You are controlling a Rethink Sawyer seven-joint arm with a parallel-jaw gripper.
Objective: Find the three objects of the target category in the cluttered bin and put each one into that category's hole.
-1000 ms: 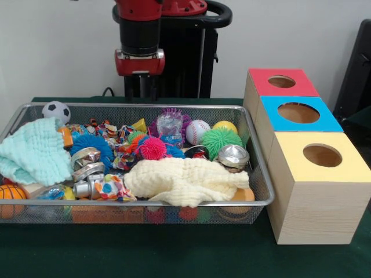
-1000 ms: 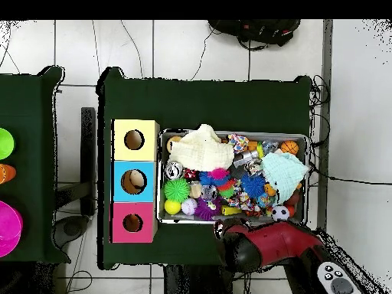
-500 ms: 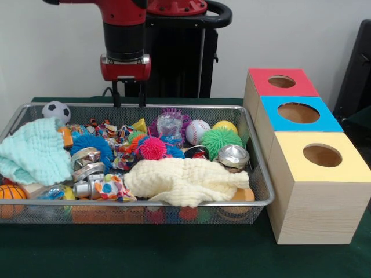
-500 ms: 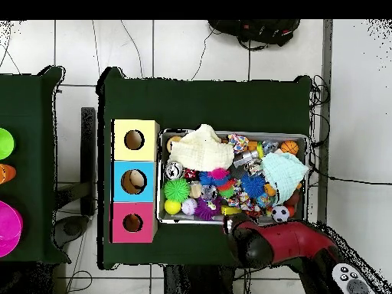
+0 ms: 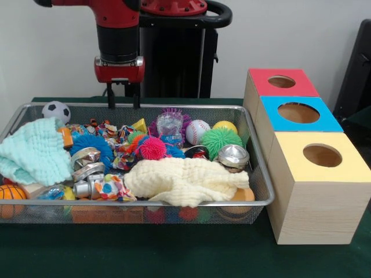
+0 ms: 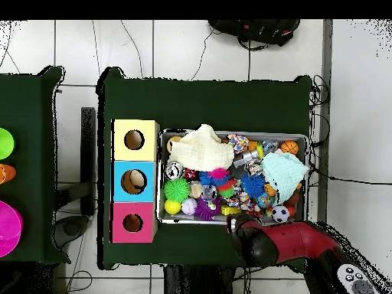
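The bin is a shallow silver wire-mesh basket full of toys; it also shows in the overhead view. In it lie a cream cloth, a mint cloth, spiky balls in pink, green and blue, a baseball, a soccer ball, and metal tins. My gripper hangs open and empty above the bin's far rim, left of centre. In the overhead view only the arm's end shows at the bin's lower edge.
Three wooden boxes stand right of the bin, each with a round hole: red top, blue top, yellow top. They stand left of the bin in the overhead view. Coloured things sit on a second table.
My arm has swung left in the front view, from above the bin's far middle to left of centre, and the gripper's fingers have come lower into view.
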